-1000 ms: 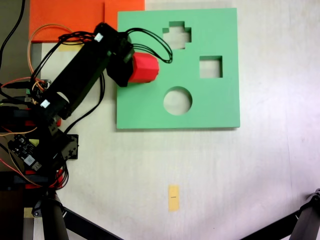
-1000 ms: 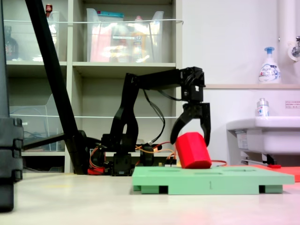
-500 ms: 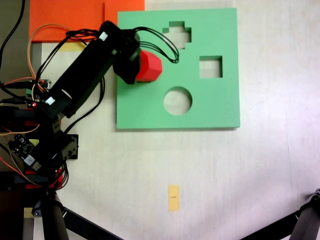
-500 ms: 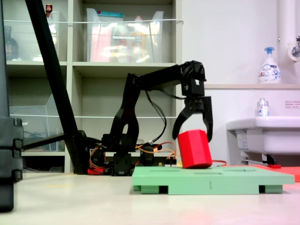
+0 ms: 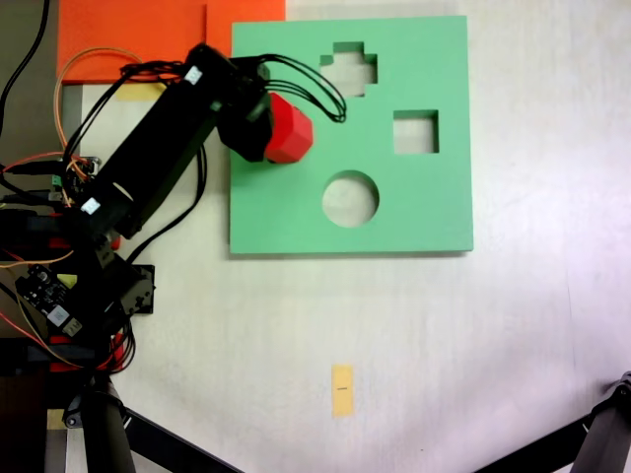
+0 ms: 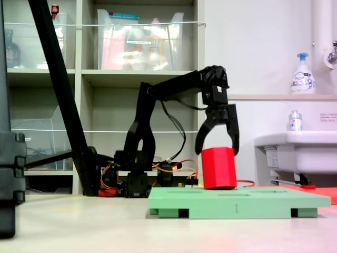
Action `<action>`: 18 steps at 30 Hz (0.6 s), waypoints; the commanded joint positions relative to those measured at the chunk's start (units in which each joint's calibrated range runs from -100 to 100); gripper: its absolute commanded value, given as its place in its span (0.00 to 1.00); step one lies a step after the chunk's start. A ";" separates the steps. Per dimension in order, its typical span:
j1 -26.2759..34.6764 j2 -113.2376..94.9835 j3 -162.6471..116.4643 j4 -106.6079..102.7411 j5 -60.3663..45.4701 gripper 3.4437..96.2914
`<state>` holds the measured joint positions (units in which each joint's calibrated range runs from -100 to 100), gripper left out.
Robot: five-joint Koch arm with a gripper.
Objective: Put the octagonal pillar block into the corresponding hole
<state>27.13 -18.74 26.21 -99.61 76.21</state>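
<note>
The red octagonal pillar block (image 5: 293, 129) (image 6: 219, 168) stands upright on the left part of the green foam board (image 5: 414, 202) (image 6: 263, 203). My gripper (image 5: 264, 126) (image 6: 217, 153) hangs over it, open, with one finger on each side of the block's top edge. In the second exterior view a small gap shows by the left finger. The corresponding hole is hidden in both exterior views; only a cross cutout (image 5: 349, 68), a square cutout (image 5: 415, 132) and a round cutout (image 5: 350, 198) show. Whether the block's base sits in a cutout I cannot tell.
The arm's base and loose wires (image 5: 69, 286) fill the first exterior view's left side. An orange sheet (image 5: 138, 34) lies at its top left, a small yellow tag (image 5: 342, 389) on the table below the board. Tripod legs (image 5: 611, 434) cross the bottom corners.
The block stood tilted a second ago and now stands straight. The gripper head has lifted slightly and shifted a little toward the first exterior view's left.
</note>
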 commanded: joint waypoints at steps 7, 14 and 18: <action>0.29 -4.58 1.21 -0.39 -0.05 0.43; 1.12 -1.79 1.21 -0.39 -0.10 0.43; 1.37 1.42 2.60 -0.39 -0.15 0.43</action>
<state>28.11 -17.37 26.60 -99.71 76.17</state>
